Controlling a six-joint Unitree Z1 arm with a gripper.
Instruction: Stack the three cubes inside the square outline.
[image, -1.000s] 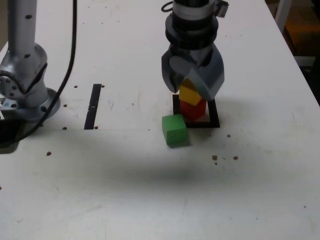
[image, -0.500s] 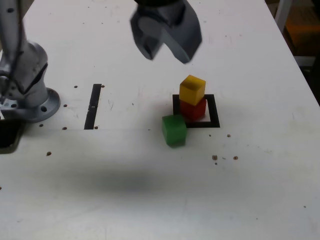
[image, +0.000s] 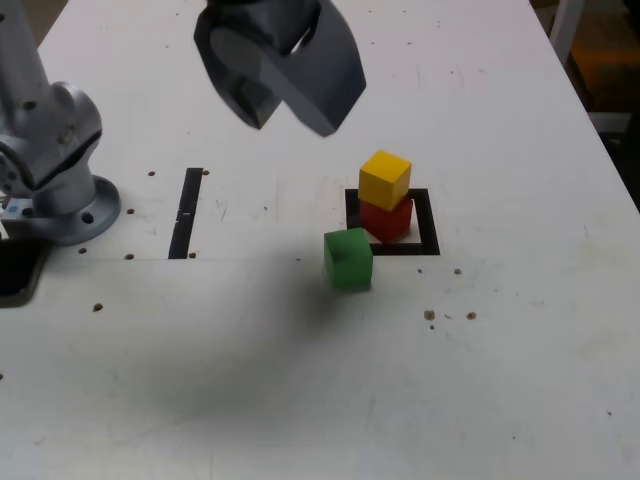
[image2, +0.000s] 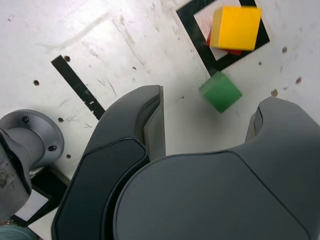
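**Two cubes stacked in the square, green one on the table outside it**

The yellow cube (image: 385, 179) sits on top of the red cube (image: 387, 219), turned a little against it so the edges do not line up. The red cube stands inside the square outline (image: 429, 221), on its white centre, with black tape showing on all sides of it. From the wrist view only a sliver of red (image2: 226, 50) shows under the yellow (image2: 235, 28).

The green cube (image: 348, 259) rests flat on the table (image: 300, 400), at about 8 o'clock from the stack in the exterior view. It lies just outside the square's near-left corner, close to the tape; whether it touches the tape cannot be told. It is apart from the red cube.

The gripper (image: 275, 95) hangs in the air at about 10 o'clock from the stack, well clear of all three cubes. Its jaws are spread with nothing between them; in the wrist view the green cube (image2: 220, 91) on the table shows through the gap (image2: 207, 135).

A straight black tape strip (image: 186, 212) lies at 9 o'clock from the square, well apart from it. Further out the same way stands the arm's grey base (image: 55, 180). Small dark specks dot the table top.
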